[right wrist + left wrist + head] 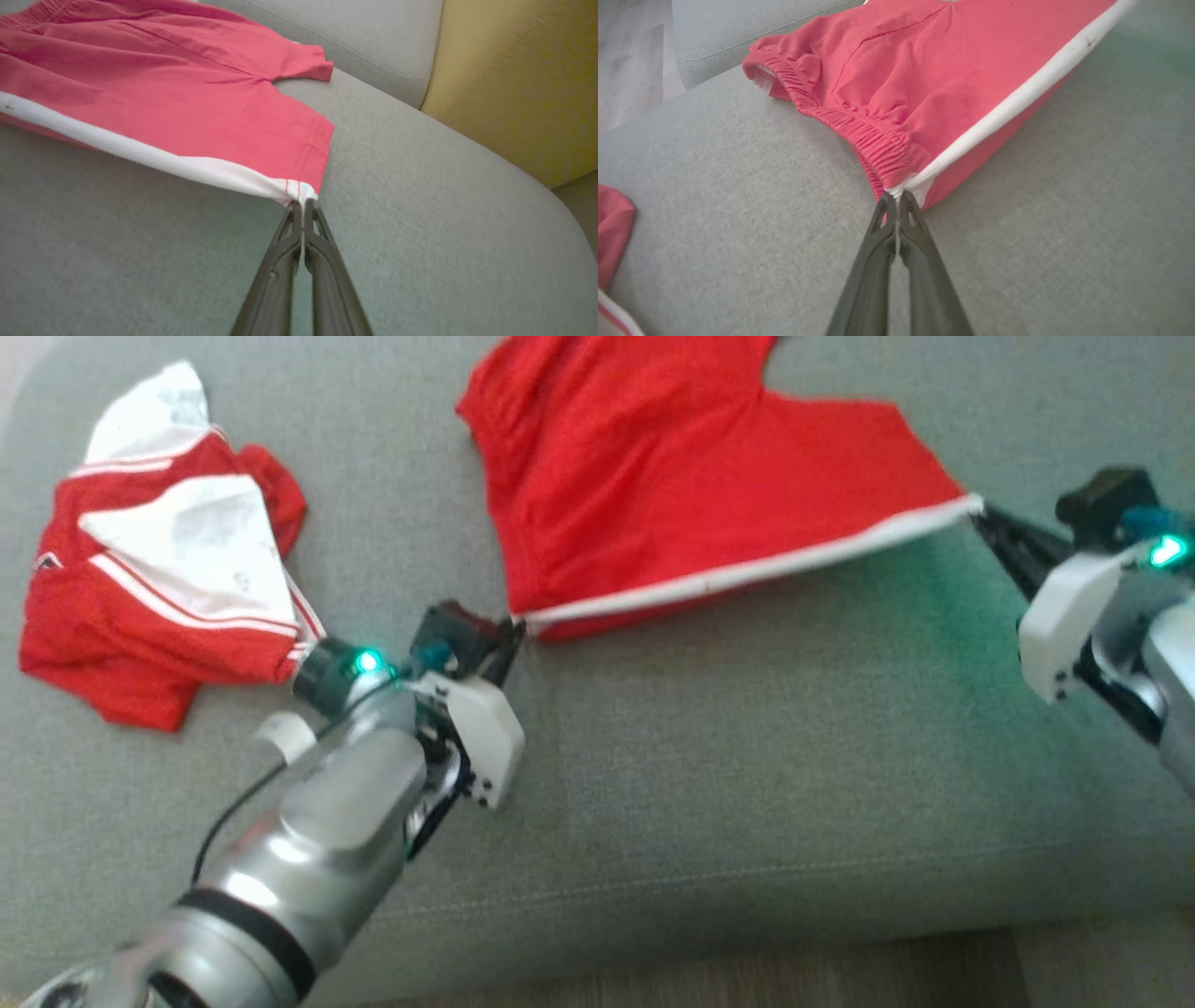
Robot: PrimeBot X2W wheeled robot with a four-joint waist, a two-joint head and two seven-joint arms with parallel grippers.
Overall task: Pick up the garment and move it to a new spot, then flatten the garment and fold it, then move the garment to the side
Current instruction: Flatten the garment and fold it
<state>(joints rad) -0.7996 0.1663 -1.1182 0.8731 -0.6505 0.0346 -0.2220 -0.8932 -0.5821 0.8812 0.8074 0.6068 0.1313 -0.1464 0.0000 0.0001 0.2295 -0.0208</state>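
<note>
The garment (pixel 672 476) is a pair of red shorts with a white side stripe, spread over the grey sofa seat and stretched between both grippers. My left gripper (pixel 515 627) is shut on the waistband corner where the stripe starts; in the left wrist view the gripper (pixel 896 198) pinches the garment (pixel 934 84) at that corner. My right gripper (pixel 976 513) is shut on the leg-hem corner of the stripe; in the right wrist view the gripper (pixel 301 204) clamps the garment (pixel 187 107) there. The striped edge hangs slightly above the cushion.
A second red and white garment (pixel 168 579) lies crumpled at the left of the seat cushion (pixel 747 784). The cushion's front edge and wooden floor (pixel 840 971) run along the bottom. A yellow cushion (pixel 518 79) stands beyond the seat's end, by the grey backrest (pixel 355 32).
</note>
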